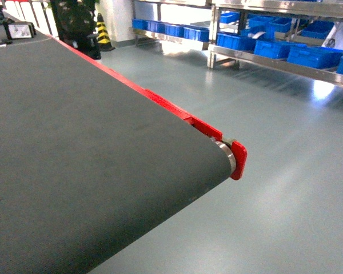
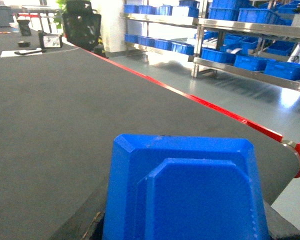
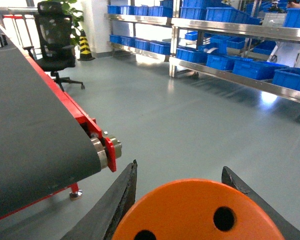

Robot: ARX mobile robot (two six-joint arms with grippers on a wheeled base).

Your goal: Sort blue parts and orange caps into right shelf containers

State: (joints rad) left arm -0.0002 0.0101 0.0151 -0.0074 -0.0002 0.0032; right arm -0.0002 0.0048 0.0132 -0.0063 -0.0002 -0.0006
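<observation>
Orange cap, flat holed face, clasped in right pincer; left pincer's state unclear.

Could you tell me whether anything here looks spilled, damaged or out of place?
Nothing stands out. The conveyor belt is bare, the blue crates sit on the shelves, and the floor looks clean.

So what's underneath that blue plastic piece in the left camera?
The blue part sits above the grey belt, which runs under it. It fills the lower view, so whatever lies directly beneath, and the left tool holding it, is hidden.
</observation>
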